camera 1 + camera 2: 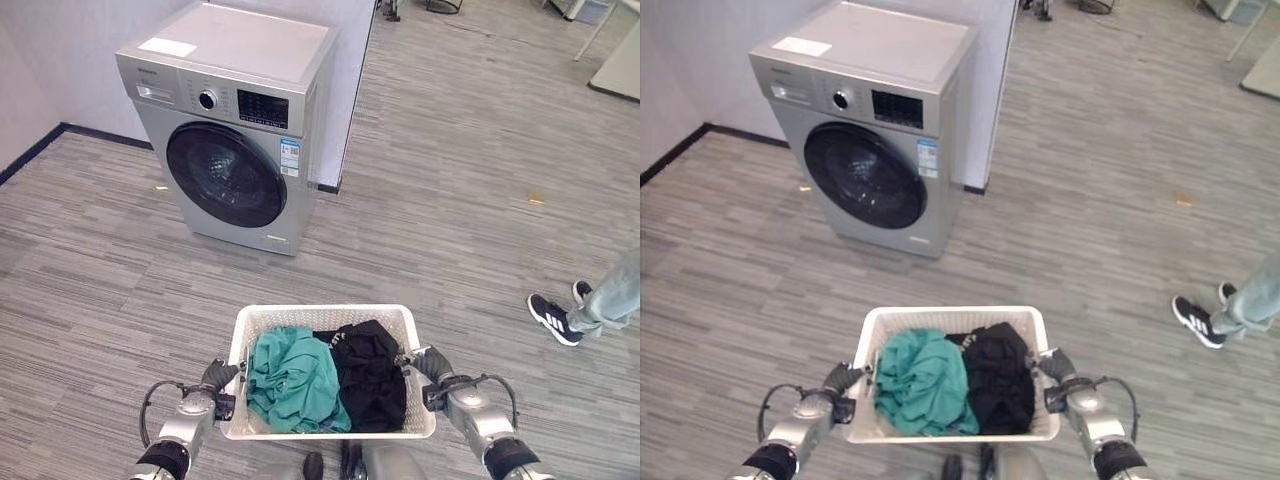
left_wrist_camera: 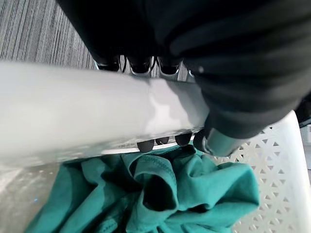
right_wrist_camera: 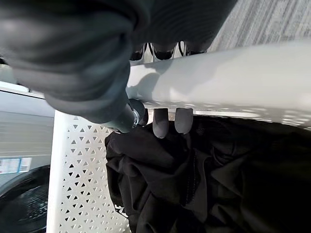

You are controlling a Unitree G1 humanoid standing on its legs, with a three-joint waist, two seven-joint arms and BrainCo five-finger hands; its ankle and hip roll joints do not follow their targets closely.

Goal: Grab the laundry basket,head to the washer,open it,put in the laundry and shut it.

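A: Nearest items?
B: White basket (image 1: 325, 318) at 6 o'clock, left hand (image 1: 216, 378) clenched round its left rim, right hand (image 1: 433, 365) clenched round its right rim.

A: Contents?
B: Teal cloth (image 1: 290, 378) on the left, black cloth (image 1: 368, 378) on the right.

A: Farther out?
B: Person's shoes (image 1: 556, 314) at 3 o'clock on the floor (image 1: 460, 180). Washer (image 1: 228, 120) at 11 o'clock, round door (image 1: 225, 174) closed, against the wall (image 1: 60, 50).

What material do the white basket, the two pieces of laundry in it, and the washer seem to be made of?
Basket: probably moulded plastic, matte white, its walls pierced with small triangular holes and its rim smooth.
Teal garment and black garment: soft cloth, crumpled in folds; the fibre cannot be told.
Washer: likely painted metal or plastic, silver-grey with a smooth sheen; its round door looks like dark, glossy glass or plastic.
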